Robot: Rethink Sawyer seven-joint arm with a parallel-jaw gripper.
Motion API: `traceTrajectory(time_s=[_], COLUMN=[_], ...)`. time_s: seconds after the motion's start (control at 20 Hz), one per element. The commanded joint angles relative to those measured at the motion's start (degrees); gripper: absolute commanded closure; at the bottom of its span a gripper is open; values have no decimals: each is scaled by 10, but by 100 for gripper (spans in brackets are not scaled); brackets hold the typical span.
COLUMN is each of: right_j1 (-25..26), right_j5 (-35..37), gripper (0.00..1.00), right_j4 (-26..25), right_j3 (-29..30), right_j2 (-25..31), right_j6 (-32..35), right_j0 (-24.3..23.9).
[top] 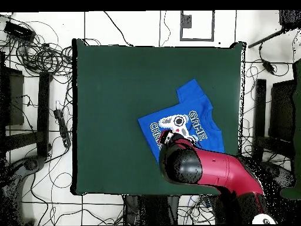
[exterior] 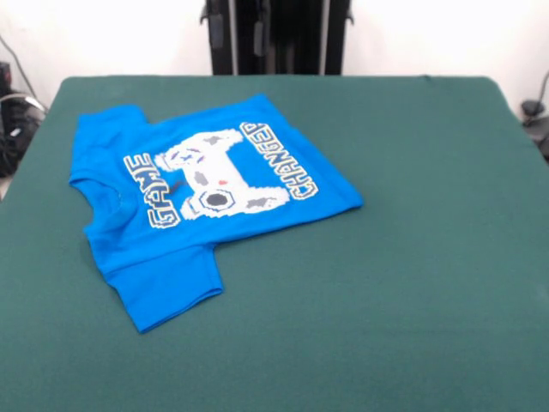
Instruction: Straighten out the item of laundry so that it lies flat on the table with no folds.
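The item of laundry [exterior: 206, 193], a bright blue T-shirt, lies print-up on the left half of the green table [exterior: 412, 275], its collar toward the left edge and its hem toward the middle. Both sleeves are spread out, and only small wrinkles show near the collar. No arm appears in the front view. From overhead, the shirt [top: 194, 109] lies at the table's [top: 117, 106] lower right, and the red and black arm [top: 206, 168] hangs above its lower part and hides it. The gripper [top: 171, 140] end peeks out at the arm's tip above the print.
Black stands and tangled cables [top: 41, 76] ring the table on the floor. Dark posts [exterior: 274, 34] rise behind the far edge of the table. A cable and dark gear [exterior: 17, 120] sit off the table's left side.
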Motion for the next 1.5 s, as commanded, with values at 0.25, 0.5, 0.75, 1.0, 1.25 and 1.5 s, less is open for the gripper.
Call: traceTrajectory(time_s=[0.25,0.5,0.75,1.0,1.25,1.5], right_j1=[1,-8,-18,-24,-20,-3], right_j5=[50,58,71,74,69,60], gripper=[0,0,0,0,0,0], right_j4=[44,54,61,63,61,45], right_j3=[36,40,39,43,42,31], right_j2=[-3,-1,-1,-2,1,-3], right_j6=[70,63,59,54,45,31], right_j0=[41,40,41,41,32,17])
